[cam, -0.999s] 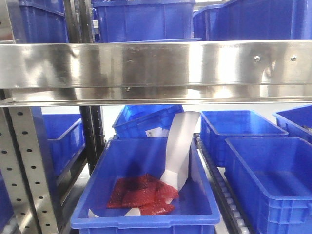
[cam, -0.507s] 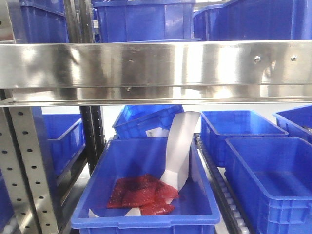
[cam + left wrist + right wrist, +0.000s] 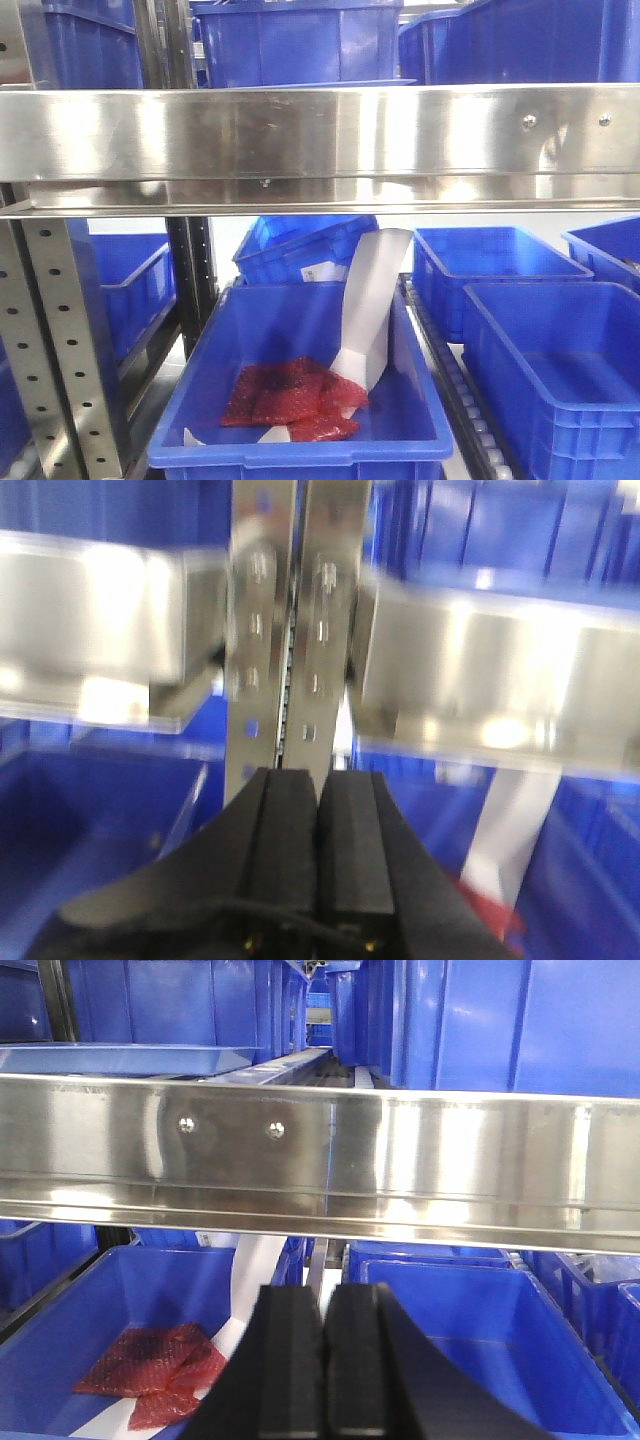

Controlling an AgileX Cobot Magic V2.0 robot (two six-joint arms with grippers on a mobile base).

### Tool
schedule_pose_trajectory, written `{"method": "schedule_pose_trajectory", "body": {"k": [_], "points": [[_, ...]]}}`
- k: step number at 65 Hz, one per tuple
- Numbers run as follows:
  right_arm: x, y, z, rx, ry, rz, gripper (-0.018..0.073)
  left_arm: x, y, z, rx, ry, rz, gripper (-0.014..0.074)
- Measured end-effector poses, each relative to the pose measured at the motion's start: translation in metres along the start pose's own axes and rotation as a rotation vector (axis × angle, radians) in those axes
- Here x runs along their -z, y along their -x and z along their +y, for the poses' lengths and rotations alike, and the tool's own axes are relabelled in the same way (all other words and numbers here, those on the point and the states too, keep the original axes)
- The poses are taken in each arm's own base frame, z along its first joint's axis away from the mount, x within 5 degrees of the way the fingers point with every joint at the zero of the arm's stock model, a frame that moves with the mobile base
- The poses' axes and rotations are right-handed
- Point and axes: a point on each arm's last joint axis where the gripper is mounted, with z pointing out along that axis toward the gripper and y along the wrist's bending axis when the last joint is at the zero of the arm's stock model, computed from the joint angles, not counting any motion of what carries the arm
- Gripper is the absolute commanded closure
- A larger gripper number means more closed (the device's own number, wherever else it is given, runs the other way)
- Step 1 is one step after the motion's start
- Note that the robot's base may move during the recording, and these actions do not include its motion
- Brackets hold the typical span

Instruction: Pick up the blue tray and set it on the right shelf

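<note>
1. You had both claws clenched on nothing. The left claw (image 3: 320, 780) showed its two black pads pressed flat together, and the right claw (image 3: 323, 1295) looked the same.
2. The blue tray (image 3: 120, 1058) lay on the right shelf (image 3: 400, 1155), just behind the shiny front rail and beside the deep blue crates. From the front view only a thin strip of its rim (image 3: 320, 83) showed above the rail (image 3: 320, 135). By that evidence the placing looked done, or nearly so.
3. How far the tray's front edge sat from the lip of the shelf could not be told. If it overhung, a knock could have tipped it down into the lower crate (image 3: 215, 360) holding the red packets (image 3: 290, 395) and the white paper strip (image 3: 370, 300).
4. Both claws sat below and well back from the rail. Lifting either one without first backing away did not risk striking the underside of the steel.
5. The left wrist view was smeared, and the left claw pointed straight at the perforated post (image 3: 290, 630). Pushing forward from there could have driven the pads into it.
6. With clenched pads you could not have caught a slipping tray. Any correction would have needed the pads parted first.
</note>
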Motion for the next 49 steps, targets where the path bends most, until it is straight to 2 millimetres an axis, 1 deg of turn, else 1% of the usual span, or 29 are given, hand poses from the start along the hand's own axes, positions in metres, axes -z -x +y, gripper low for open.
{"method": "schedule_pose_trajectory", "body": {"k": [49], "points": [[0.0,0.0,0.0,0.0,0.0,0.0,0.0505,0.0,0.0015,0.0,0.009,0.0,-0.017,0.0645]]}}
